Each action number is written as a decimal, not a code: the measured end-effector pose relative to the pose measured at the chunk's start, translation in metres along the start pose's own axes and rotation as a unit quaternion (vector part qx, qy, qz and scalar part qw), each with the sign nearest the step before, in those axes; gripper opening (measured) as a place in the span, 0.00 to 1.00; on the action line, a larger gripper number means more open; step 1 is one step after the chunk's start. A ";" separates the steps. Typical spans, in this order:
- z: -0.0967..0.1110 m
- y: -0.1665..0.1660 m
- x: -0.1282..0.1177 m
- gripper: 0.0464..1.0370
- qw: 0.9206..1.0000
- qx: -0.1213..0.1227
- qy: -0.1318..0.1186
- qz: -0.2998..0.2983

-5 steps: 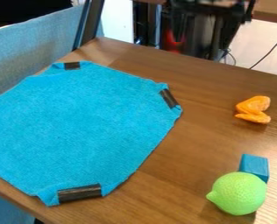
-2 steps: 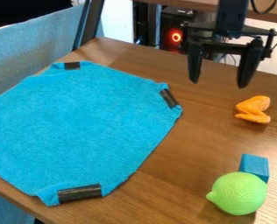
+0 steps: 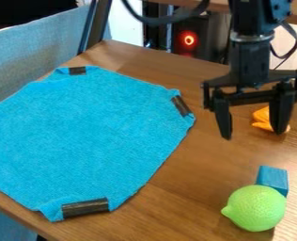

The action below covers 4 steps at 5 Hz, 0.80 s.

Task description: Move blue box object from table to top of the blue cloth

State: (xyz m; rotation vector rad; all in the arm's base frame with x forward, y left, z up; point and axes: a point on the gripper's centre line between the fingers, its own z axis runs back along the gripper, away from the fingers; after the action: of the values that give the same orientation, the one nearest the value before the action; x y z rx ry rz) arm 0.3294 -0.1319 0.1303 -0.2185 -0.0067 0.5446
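Observation:
My gripper point(image 3: 253, 135) hangs open at the right of the view, pointing down, with its fingers spread and nothing held between them. Below it in the view, the small blue box point(image 3: 273, 178) rests on the wooden table, partly hidden behind a green lime. The blue cloth point(image 3: 88, 136) lies spread over the left half of the table, its corners held by dark tape. The gripper stands to the right of the cloth, on the far side of the box.
The green lime point(image 3: 255, 208) is right in front of the box at the lower right. An orange object point(image 3: 262, 118) lies partly behind the gripper's right finger. The wooden table point(image 3: 182, 188) has its far edge running behind the gripper.
The arm has come further into view from the top, and the gripper has moved down and slightly right, now partly covering the orange object. Cloth, box and lime have stayed put.

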 end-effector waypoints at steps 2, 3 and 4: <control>-0.031 -0.003 -0.029 0.96 1.000 -0.012 -0.013 -0.011; -0.030 -0.009 -0.034 0.96 0.999 -0.025 -0.015 -0.028; -0.031 -0.012 -0.039 0.96 0.999 -0.026 -0.013 -0.033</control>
State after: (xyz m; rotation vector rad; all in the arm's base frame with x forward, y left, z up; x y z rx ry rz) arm 0.3038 -0.1685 0.1047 -0.2617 -0.0530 0.4814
